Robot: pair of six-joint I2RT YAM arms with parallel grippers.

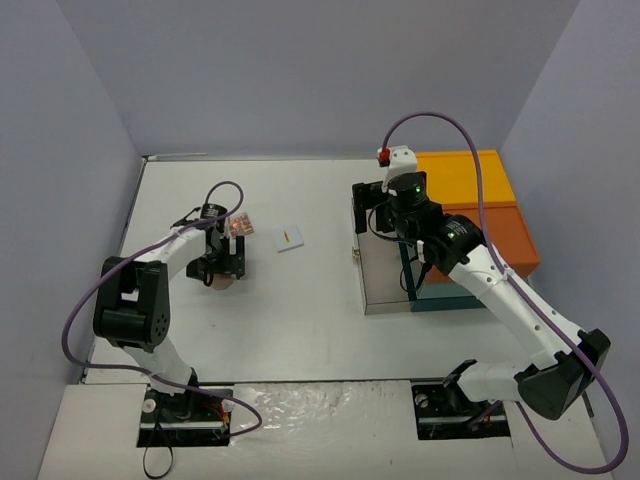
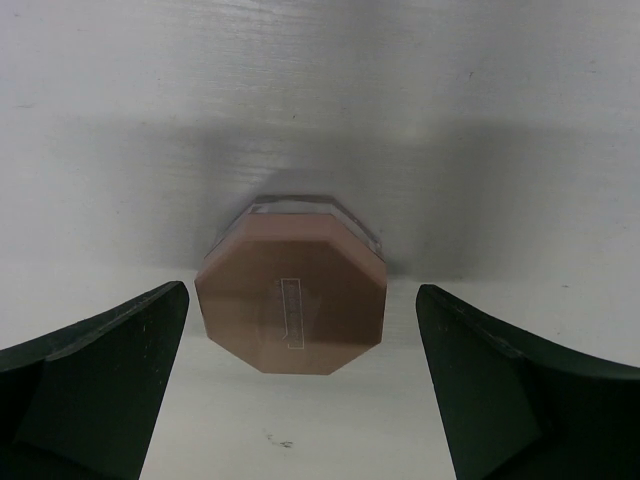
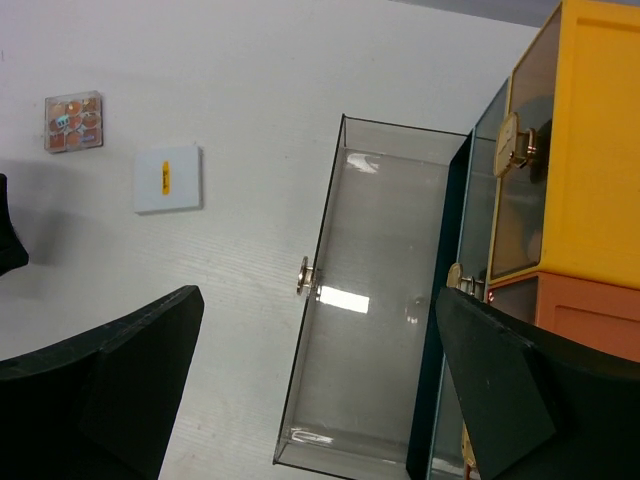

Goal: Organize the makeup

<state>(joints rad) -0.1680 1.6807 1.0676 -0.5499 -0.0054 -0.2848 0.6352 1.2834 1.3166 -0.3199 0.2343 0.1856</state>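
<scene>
A peach octagonal compact [image 2: 290, 300] lies on the white table, between the fingers of my left gripper [image 2: 302, 292]. The gripper is open and its fingers stand apart from the compact on both sides. In the top view the left gripper [image 1: 226, 262] is at the left, over the compact [image 1: 222, 281]. A pink-squared palette [image 1: 240, 224] [image 3: 73, 121] and a small white card [image 1: 289, 238] [image 3: 168, 178] lie nearby. My right gripper [image 1: 378, 222] [image 3: 320, 293] is open and empty above an open clear drawer [image 3: 370, 300]. No dark green disc or red pencils are in view.
The clear drawer [image 1: 385, 285] is pulled out of the large orange, yellow and teal box [image 1: 480, 195] [image 3: 590, 150] at the right. It has a brass knob [image 3: 305, 276] on its front. Grey walls enclose the table.
</scene>
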